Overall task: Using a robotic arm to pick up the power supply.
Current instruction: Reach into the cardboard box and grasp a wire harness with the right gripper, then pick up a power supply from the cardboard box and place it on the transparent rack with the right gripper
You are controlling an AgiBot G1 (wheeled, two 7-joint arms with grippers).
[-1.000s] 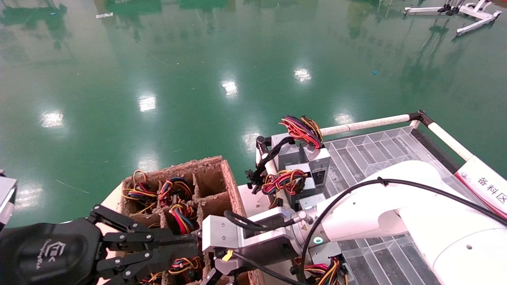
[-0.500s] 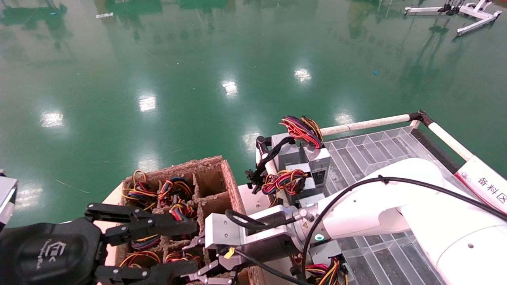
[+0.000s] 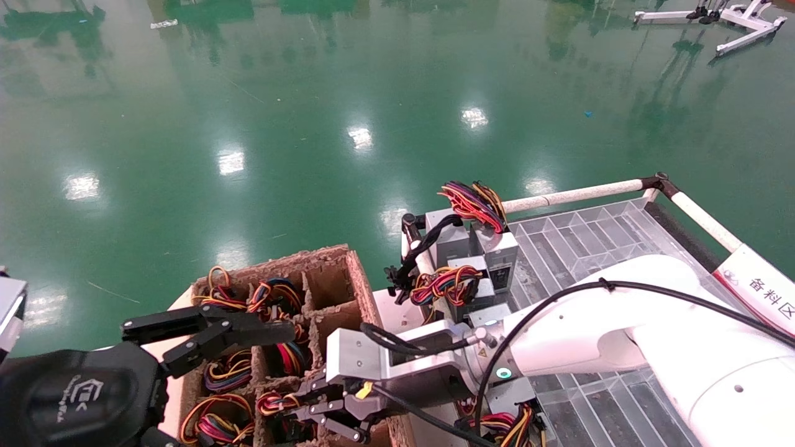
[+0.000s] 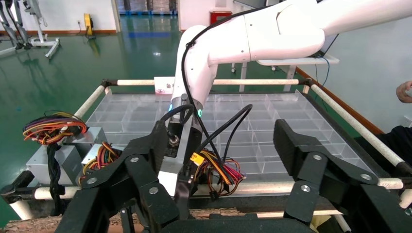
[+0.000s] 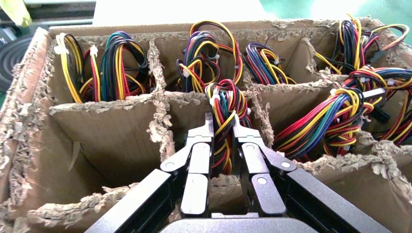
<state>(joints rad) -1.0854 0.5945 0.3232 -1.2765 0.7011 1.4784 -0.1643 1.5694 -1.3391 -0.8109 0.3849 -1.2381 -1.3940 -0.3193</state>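
Two hands show, and only the right one is at work. The right hand (image 5: pixel 222 145) reaches down into a cell of the cardboard crate (image 3: pixel 348 273), its fingers (image 5: pixel 199 160) closed on the looped wires (image 5: pixel 224 114) of a supply that sits upright in that cell; the grey body is hidden below, so the grip appears to be on the wire bundle alone. In the head view the right hand (image 3: pixel 326 413) sits low at the crate's near edge, on the side toward the tray (image 3: pixel 584 242).

The supply lies straight under the hand, its long axis apparently running down into the cell, so the lift would need to go straight up along that axis to keep the box off the ragged cardboard walls. The wires may slip or stretch before the body follows.

The left hand (image 3: pixel 205 347) hangs over the crate's other side with fingers (image 4: pixel 311 160) spread wide, holding nothing. More supplies (image 3: pixel 472 248) stand at the tray's corner, well apart from either hand.
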